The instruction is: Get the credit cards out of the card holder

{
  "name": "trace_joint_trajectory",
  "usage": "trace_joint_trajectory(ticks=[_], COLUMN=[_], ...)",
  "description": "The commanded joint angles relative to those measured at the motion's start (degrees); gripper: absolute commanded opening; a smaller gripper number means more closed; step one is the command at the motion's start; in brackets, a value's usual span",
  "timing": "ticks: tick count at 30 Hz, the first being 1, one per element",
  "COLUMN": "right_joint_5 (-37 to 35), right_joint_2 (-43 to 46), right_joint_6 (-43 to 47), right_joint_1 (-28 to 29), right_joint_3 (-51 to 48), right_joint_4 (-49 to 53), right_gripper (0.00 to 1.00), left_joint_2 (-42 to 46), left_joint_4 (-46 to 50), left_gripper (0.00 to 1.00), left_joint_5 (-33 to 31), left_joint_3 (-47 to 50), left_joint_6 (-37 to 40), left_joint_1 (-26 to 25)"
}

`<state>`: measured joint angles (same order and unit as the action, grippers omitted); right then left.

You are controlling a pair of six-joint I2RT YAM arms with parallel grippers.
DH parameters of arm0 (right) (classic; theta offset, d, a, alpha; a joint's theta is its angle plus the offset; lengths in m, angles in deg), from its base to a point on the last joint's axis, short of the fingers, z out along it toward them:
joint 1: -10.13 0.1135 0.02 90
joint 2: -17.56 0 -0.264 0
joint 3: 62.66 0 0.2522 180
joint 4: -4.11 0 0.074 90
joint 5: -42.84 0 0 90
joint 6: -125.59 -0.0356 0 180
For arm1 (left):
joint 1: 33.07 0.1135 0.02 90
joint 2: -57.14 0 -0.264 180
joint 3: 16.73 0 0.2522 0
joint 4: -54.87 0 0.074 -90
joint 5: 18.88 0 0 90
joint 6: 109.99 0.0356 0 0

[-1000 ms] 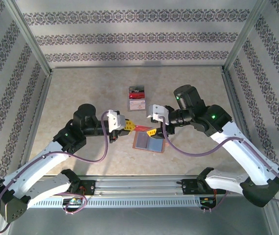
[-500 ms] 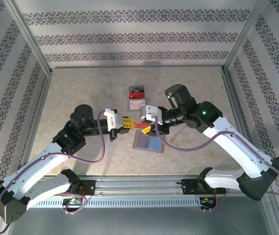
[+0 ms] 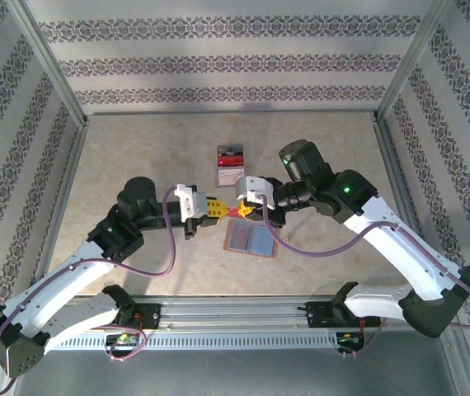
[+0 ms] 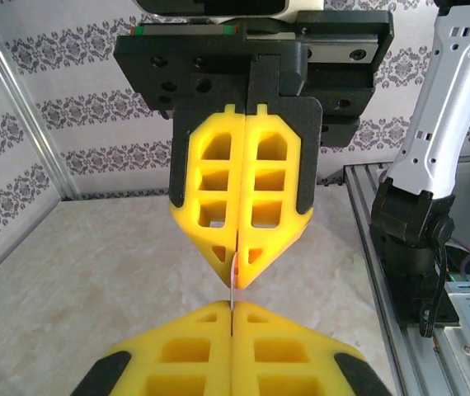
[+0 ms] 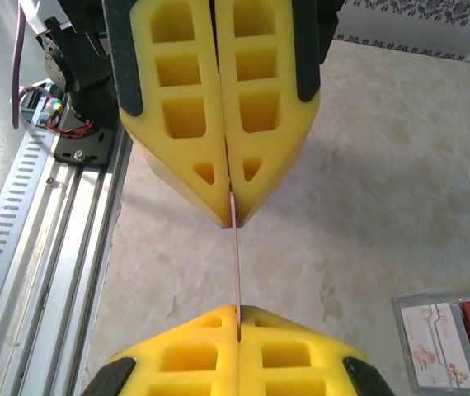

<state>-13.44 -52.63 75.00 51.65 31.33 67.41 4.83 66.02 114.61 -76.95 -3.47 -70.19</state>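
- Back wall (image 3: 235, 62) was papered pale, with level bands of dark lace-like floral print.
- Left wall (image 3: 12, 157) and right wall (image 3: 466, 124) wore the same paper; from above, their bands ran at a slant.
- Silver metal posts (image 3: 49, 62) framed the back corners where the walls met.
- Table top (image 3: 152, 148) was beige and marbled, with a dull finish.
- A metal rail (image 3: 235, 312) ran along the table's near edge.
- Light was even and soft; shadows on the table top were faint.
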Motion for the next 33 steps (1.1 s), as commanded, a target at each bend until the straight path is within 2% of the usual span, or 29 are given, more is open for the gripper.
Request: trace_joint_trajectory(ticks=[1,4,9,14,22,25,33], right_joint_5=[-1.36,-2.86,-7.43,-12.56,-17.78,-18.29,-21.0], right_joint_2=[-0.27,-1.46,-4.5,-8.93,-19.26,-23.35,-35.24], right_joint_6=[2.02,3.59,6.79,10.08,14.04,14.38,15.73], right_joint_1=[0.5,0.45,0.43,-0.42,-3.1,-4.31,-6.63], right_joint_3=[1.98,3.49,6.57,9.85,15.86,18.36,26.49], right_joint_4=[2.38,4.41,7.85,9.44,10.05,9.51,8.25], right_gripper=[0.0,0.0,0.0,0.0,0.0,0.0,0.0], left_joint_2=[2.03,3.69,8.53,15.78,25.89,28.85,32.38], left_joint_4=[0.39,3.71,9.28,12.83,22.12,24.91,28.91], left_gripper=[0.24,0.5,0.68,0.7,0.7,0.73,0.81], left_joint_5=[-0.64,-3.5,-12.29,-27.29,-44.9,-51.02,-54.83], left_joint_3=[0.0,0.77,2.91,6.71,11.5,13.02,17.12], left_joint_6=[0.3,1.39,0.48,-4.5,-13.75,-17.47,-26.59], left_joint_1=[-0.49,-0.49,-0.49,-0.5,-0.49,-0.53,-0.52])
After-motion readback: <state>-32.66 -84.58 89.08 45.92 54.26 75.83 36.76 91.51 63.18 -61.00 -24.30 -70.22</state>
